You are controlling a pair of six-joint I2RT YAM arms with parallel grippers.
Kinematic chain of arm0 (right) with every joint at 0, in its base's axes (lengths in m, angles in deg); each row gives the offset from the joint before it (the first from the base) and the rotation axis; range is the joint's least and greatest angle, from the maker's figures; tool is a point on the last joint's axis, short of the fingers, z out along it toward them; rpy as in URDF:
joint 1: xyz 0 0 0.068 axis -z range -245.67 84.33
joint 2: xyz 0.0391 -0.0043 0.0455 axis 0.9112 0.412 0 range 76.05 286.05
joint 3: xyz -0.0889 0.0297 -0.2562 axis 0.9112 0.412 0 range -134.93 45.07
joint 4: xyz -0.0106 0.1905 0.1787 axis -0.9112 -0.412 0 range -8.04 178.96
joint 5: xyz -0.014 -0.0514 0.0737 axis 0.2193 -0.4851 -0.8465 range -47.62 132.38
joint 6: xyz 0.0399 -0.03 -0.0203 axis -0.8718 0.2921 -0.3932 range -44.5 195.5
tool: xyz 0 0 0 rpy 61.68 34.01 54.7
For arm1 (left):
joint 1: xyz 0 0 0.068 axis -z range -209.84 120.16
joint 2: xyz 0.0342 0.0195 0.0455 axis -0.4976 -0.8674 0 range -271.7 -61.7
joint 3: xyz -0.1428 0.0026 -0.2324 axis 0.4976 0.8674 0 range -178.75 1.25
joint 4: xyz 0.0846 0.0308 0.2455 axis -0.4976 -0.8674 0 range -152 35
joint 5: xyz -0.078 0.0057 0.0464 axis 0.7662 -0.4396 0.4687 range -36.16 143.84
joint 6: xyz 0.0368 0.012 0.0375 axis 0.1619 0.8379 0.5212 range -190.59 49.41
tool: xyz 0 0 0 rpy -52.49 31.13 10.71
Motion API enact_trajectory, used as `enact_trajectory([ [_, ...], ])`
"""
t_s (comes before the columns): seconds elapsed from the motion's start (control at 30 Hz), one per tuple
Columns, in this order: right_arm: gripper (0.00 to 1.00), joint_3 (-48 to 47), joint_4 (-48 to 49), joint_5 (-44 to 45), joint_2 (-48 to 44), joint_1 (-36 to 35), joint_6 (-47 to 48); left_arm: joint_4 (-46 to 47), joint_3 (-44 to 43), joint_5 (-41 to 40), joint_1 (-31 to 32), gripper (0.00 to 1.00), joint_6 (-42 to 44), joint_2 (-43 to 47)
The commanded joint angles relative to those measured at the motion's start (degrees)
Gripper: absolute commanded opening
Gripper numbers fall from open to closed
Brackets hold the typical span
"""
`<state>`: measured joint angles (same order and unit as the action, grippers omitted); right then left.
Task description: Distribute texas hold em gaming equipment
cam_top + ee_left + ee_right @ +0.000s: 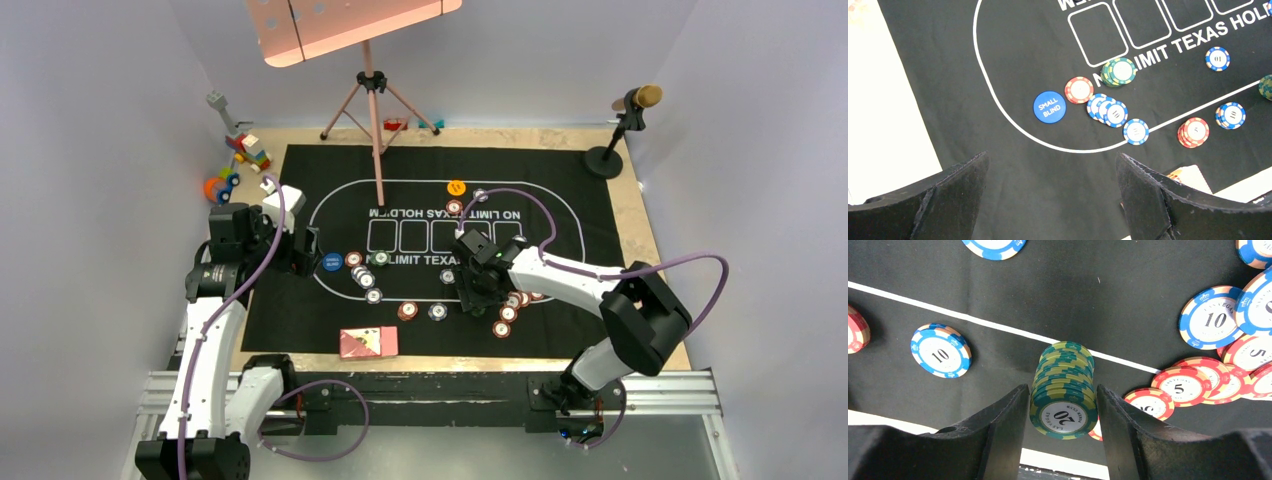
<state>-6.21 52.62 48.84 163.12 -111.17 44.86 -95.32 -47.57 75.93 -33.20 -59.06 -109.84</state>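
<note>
— Black fingers (998,435) fill the bottom of the right wrist view. Between them stands a tall stack of green-and-cream poker chips (1064,415), its top chip marked 20.

— Has the right gripper (1062,388) got hold of it?

— Both fingers lie against the sides of the stack, so the jaws are closed about it at a middling width. The stack's foot rests on the black felt mat (1098,300).

— Where on the mat?

— Right on the printed white oval line (978,320), along its near stretch. A flat blue-and-white chip marked 10 (940,350) lies just off that line. A heap of overlapping red-and-cream chips marked 5 (1179,386) lies close by the line too.

— And the left gripper (1051,157)?

— Its jaws are wide apart with nothing between them. It hangs above the mat just outside the oval's left end.

— What lies inside that end?

— A round blue disc reading SMALL BLIND (1049,106) lies there, with a single red chip (1079,90) just beside it. A short green stack (1119,71) stands further in. A fan of blue-and-white chips (1107,109) runs down towards the line, and a single one (1135,131) lies on the line itself.

— The rest?

— A small orange disc (457,187) sits at the oval's far edge. The pink-red card box (368,342) lies outside the oval, on its near side.
</note>
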Motion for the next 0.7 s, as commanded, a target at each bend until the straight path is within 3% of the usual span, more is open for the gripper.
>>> enact_trajectory([
  [0.0, 0.55, -0.5, 0.5, 0.6, -1.1, 0.3, -0.1, 1.7, 0.7, 0.0, -0.2, 1.0, 0.1, 0.4],
  [0.47, 0.32, -3.0, -1.7, 1.1, -3.7, 0.8, 0.2, 1.7, 0.7, 0.0, -0.2, 1.0, 0.1, 0.6],
  [0.67, 0.28, -7.7, -4.8, 1.6, -5.8, 3.6, 2.3, 1.7, 0.7, 0.0, -0.2, 1.0, 0.1, 0.5],
])
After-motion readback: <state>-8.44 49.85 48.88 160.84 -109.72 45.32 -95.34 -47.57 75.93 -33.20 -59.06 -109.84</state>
